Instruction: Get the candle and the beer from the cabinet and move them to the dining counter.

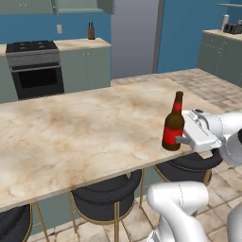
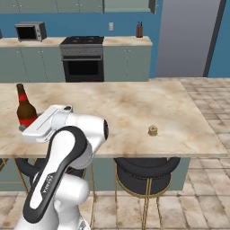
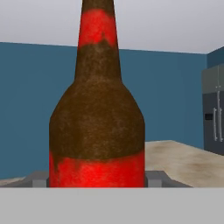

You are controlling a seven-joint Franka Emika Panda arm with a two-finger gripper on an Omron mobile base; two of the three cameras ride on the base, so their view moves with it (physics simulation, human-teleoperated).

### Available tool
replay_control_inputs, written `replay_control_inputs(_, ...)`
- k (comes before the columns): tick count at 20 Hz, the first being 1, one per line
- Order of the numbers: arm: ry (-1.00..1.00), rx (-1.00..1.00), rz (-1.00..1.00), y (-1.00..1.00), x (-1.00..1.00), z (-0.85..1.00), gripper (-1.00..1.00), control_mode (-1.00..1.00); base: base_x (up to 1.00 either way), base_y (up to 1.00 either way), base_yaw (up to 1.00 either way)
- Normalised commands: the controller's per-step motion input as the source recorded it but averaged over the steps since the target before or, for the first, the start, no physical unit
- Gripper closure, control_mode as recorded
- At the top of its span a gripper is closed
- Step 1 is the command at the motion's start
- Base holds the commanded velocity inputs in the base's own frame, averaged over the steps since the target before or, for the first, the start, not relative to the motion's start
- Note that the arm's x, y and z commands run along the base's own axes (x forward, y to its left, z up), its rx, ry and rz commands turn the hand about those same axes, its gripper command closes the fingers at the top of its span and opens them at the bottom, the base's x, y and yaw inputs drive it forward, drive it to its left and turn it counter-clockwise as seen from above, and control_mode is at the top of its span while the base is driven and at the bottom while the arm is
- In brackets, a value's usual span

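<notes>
Left base view: a long beige veined marble worktop (image 1: 71, 137) fills the middle of the frame, with black round stools (image 1: 106, 198) on gold legs along its lower edge. At centre right, a dark brown glass beer bottle (image 1: 173, 125) with a red label and slim reddish neck stands upright on the marble. The white arm's tool (image 1: 182, 139) reaches in from the right edge and grasps the bottle low on its red label. Right base view: the same bottle sits at the left edge, and a tiny tan-beige candle (image 2: 153, 130) rests on the marble, right of centre, well apart from the bottle. Hand view: the bottle stands very close between the finger tips.
</notes>
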Motion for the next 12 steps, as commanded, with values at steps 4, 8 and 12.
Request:
replay_control_inputs(4,0.01,0.00,0.04,-0.10,0.65,-0.32,1.00,-1.00,0.00,0.00,0.00)
replay_control_inputs(8,0.02,0.00,0.02,-0.05,0.74,-0.27,1.00,-1.00,0.00,0.00,0.00)
replay_control_inputs(12,0.05,0.00,0.00,0.00,0.76,-0.32,1.00,-1.00,0.00,0.00,0.00)
